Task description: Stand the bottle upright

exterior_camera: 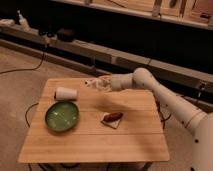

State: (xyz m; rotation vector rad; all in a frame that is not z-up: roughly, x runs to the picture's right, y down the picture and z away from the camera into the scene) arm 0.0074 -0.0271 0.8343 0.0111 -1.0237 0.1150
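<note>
The bottle (90,83) is a small whitish shape held in my gripper (96,84), lying roughly level and pointing left. It hangs in the air above the back of the wooden table (135,137), a little right of and above the white cup. The gripper is shut on the bottle, at the end of my white arm (150,85), which reaches in from the right. The bottle's cap and label are not distinguishable. A faint shadow lies on the table below the gripper.
A white stubby cup (66,93) lies on its side at the table's back left. A green plate (62,116) sits in front of it. A brown snack on a white napkin (113,118) lies mid-table. A white spray bottle (21,19) stands far back left.
</note>
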